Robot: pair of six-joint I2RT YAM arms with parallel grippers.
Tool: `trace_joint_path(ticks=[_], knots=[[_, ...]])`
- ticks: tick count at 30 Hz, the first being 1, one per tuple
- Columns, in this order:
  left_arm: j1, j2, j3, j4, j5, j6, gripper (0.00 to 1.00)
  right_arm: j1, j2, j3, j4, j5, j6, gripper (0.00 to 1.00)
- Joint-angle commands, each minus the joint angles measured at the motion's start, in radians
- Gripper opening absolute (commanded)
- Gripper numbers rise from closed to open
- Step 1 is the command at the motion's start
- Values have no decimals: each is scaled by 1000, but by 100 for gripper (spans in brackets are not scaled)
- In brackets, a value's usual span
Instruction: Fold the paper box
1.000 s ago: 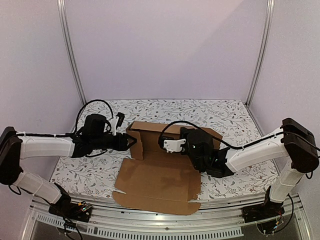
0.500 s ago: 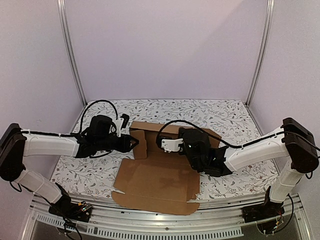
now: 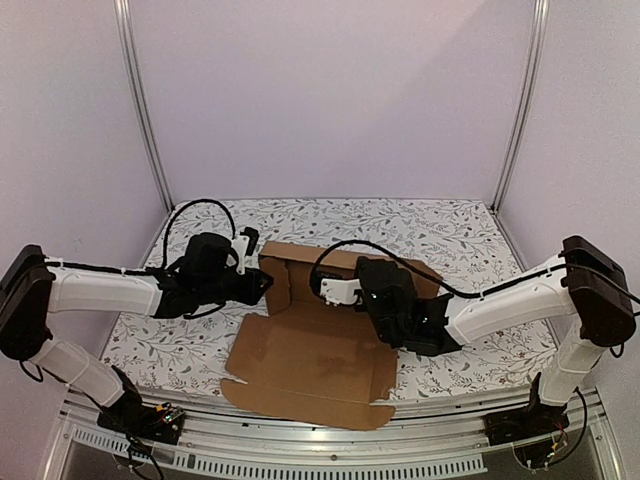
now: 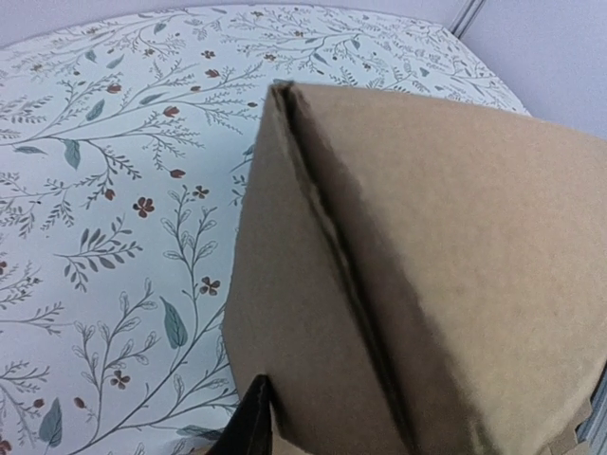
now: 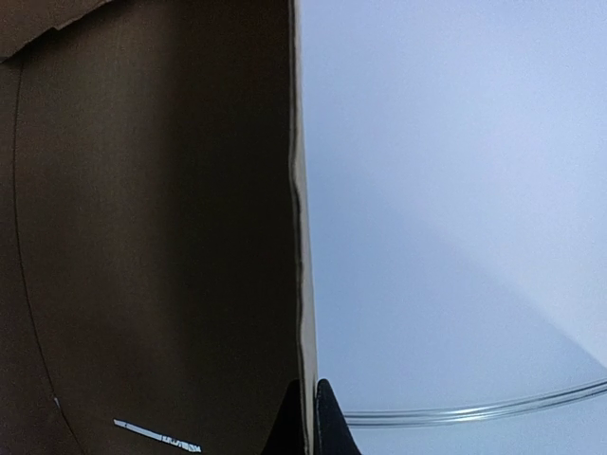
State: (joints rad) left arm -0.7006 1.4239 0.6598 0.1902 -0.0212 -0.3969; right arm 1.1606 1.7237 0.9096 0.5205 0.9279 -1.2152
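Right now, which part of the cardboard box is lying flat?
On the paper box, the wide front panel lies flat on the table; the back wall and left side flap stand up.

Upright paper box [image 3: 310, 360] flaps block centre; far table [image 3: 400, 215] passable.

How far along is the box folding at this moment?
Done: the plain brown cardboard die-cut box has its far and left walls standing. In hand: the right claw pinches a panel edge; the left claw is at the left wall. Remaining: the large near flap lies flat.
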Motion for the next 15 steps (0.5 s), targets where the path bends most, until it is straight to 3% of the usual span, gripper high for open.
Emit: trace_joint_path(ticks=[1, 9, 15], knots=[[-44, 25, 39, 44, -42, -7, 19, 36, 51, 5, -59, -15, 42, 0], [-75, 57, 39, 83, -94, -27, 19, 57, 89, 3, -59, 32, 23, 0], [-88, 76, 50, 102, -115, -26, 8, 62, 99, 8, -65, 47, 27, 0]])
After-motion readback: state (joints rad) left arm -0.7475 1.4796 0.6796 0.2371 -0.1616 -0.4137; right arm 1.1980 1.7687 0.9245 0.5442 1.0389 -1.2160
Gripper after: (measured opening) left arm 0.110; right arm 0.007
